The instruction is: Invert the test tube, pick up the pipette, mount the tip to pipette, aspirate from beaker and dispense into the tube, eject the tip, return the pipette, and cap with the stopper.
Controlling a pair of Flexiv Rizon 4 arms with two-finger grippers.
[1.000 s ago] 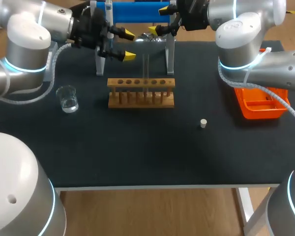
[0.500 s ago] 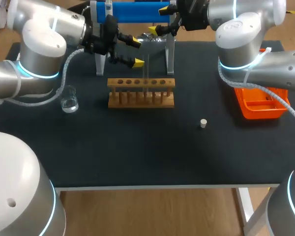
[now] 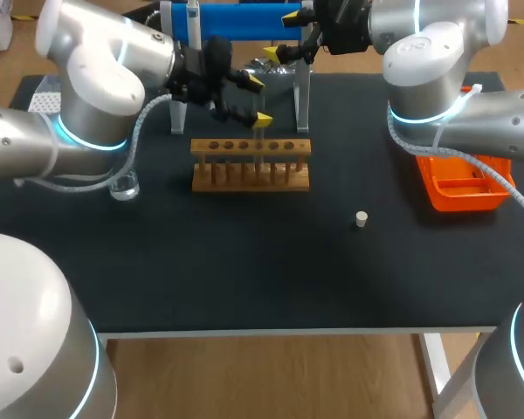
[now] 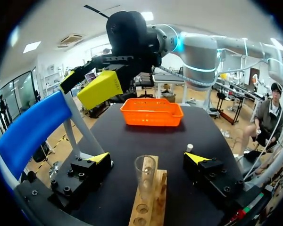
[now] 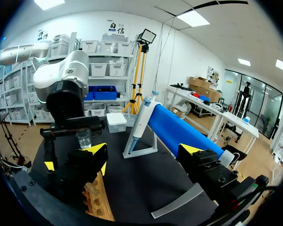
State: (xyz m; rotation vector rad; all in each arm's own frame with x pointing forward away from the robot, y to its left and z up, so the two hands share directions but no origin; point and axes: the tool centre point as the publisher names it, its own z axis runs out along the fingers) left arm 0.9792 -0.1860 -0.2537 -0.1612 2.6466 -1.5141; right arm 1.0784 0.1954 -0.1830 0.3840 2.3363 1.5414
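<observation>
A clear test tube stands in the wooden rack and rises between the fingers of my left gripper, which is open and does not touch it. In the head view this left gripper hovers just over the rack's right half. My right gripper is open and holds nothing, up at the back by the blue stand. The pipette hangs on that stand, ahead of the right gripper. A small white stopper lies on the mat right of the rack. The beaker is partly hidden behind my left arm.
An orange bin sits at the table's right edge. A white tip box stands at the far left corner, beyond the beaker. The stand's metal legs are close behind the rack.
My left arm has swung right from near the pipette stand, bringing its open gripper around the test tube over the rack. The right arm has not moved.
</observation>
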